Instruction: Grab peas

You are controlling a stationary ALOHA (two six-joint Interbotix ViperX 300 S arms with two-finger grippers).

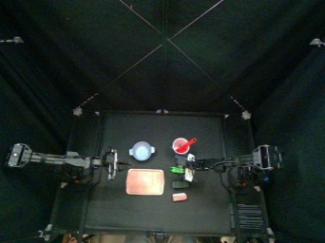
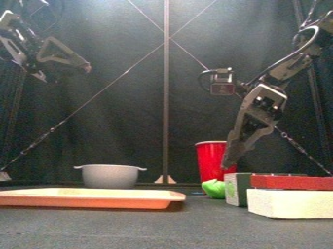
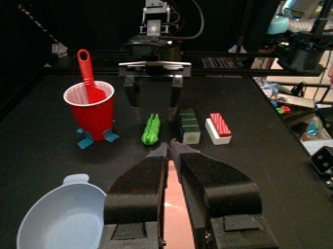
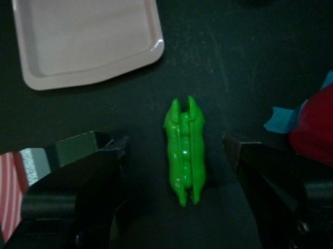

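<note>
The peas [image 4: 185, 156] are a small bright green pod-shaped piece lying on the black table beside the pink plate [image 4: 78, 39]. They also show in the left wrist view [image 3: 151, 128], the front view [image 2: 212, 188] and the top view [image 1: 177, 172]. My right gripper [image 4: 176, 139] is open and hangs just above the peas, one jaw on each side, not touching. From the left wrist view it [image 3: 151, 102] stands over the pod. My left gripper [image 3: 170, 160] is shut and empty, high above the table near the plate's back left corner.
A red cup [image 3: 92, 102] with a red stick in it stands by the peas, and a grey-blue bowl [image 3: 53, 214] is further left. A dark green packet [image 3: 190, 124] and a reddish packet [image 3: 219, 127] lie close on the peas' other side.
</note>
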